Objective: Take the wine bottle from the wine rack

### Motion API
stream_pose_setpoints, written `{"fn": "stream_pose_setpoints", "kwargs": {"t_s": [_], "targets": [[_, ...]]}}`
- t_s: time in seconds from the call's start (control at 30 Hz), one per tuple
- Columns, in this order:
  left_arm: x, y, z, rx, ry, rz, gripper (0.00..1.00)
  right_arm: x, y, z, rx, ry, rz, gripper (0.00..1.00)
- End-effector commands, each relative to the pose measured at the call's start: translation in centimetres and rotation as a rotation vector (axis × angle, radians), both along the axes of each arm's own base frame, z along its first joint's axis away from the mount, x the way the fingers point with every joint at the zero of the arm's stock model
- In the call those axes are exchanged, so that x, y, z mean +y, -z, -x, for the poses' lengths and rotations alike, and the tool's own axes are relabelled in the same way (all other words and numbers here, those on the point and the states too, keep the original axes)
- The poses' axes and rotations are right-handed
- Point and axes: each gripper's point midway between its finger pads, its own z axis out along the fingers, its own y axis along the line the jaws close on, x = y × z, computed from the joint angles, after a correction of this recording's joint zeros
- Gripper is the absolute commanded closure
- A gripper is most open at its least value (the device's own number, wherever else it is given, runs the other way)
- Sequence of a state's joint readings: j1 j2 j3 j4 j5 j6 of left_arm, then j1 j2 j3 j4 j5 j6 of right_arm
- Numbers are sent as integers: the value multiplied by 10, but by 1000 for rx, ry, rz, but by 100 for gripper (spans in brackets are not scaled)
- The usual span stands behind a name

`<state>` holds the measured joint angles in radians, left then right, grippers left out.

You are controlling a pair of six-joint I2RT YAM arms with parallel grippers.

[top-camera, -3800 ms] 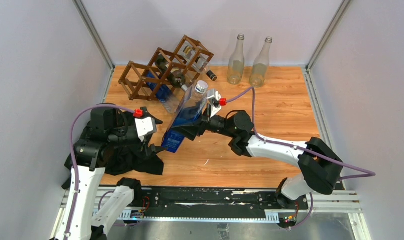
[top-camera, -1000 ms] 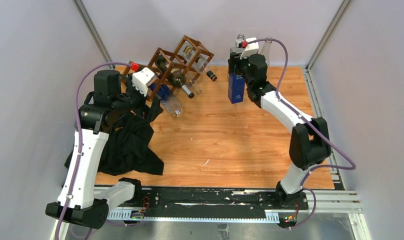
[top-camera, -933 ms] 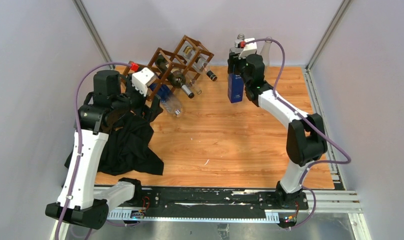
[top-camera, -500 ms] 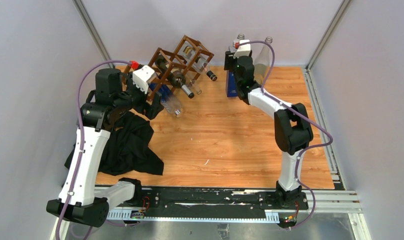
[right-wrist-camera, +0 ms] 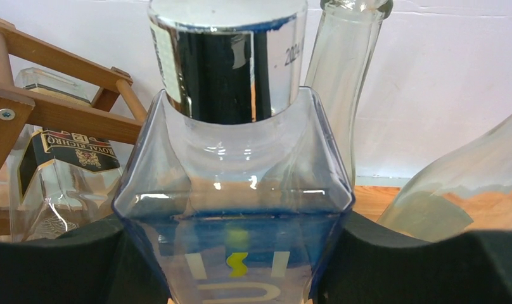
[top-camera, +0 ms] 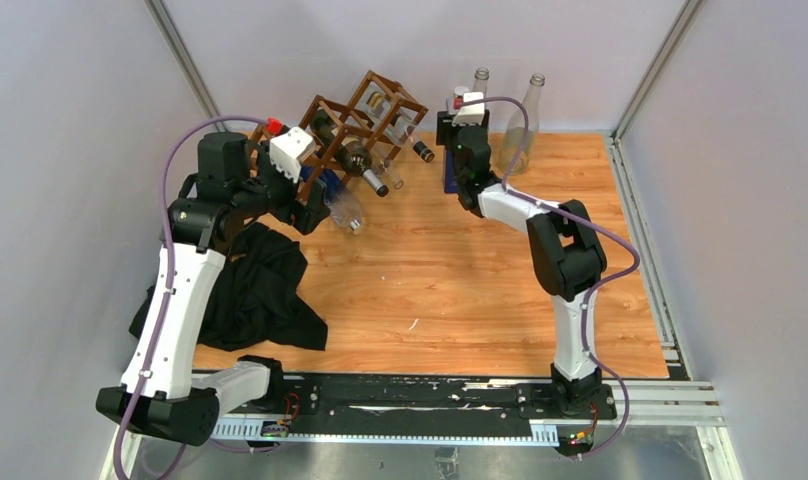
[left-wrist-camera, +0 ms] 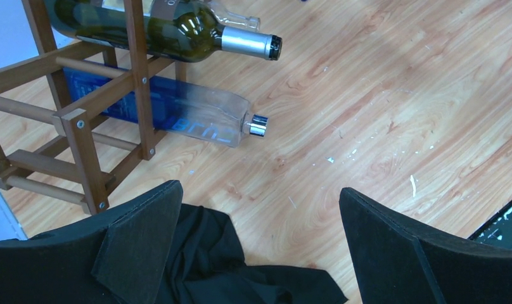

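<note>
blue square bottle (right-wrist-camera: 234,190) is gripped upright by the right fingers (right-wrist-camera: 51,266); it probably needs setting on the counter (top-camera: 460,260), then release. left fingers (left-wrist-camera: 139,247) are spread wide, empty.

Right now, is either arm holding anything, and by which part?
The right gripper clamps the blue bottle by its upper body, below the silver cap. The left gripper is open and empty.

The left arm (top-camera: 177,295) and right arm (top-camera: 577,335) are white tubes with fat black joints. A purple cable (top-camera: 166,185) runs along each arm to a white box (top-camera: 291,150) with a red cap (top-camera: 274,126), just behind that arm's tool (left-wrist-camera: 258,190). Its fingers (left-wrist-camera: 139,240) are flat and black.
</note>
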<state>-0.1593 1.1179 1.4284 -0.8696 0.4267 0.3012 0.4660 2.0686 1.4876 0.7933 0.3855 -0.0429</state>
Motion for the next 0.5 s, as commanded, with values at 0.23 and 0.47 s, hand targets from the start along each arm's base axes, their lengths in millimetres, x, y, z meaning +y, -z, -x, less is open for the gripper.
{"fn": "stream_pose_setpoints", "kwargs": {"t_s": [0.23,0.47], "targets": [[-4,-12,-6,-21,4,28,0,-3,-57,20,-164,83,-98,14],[-5,-18,-3,-29,-1,45,0,-11,-72,36,-137,78,-112,8]]}}
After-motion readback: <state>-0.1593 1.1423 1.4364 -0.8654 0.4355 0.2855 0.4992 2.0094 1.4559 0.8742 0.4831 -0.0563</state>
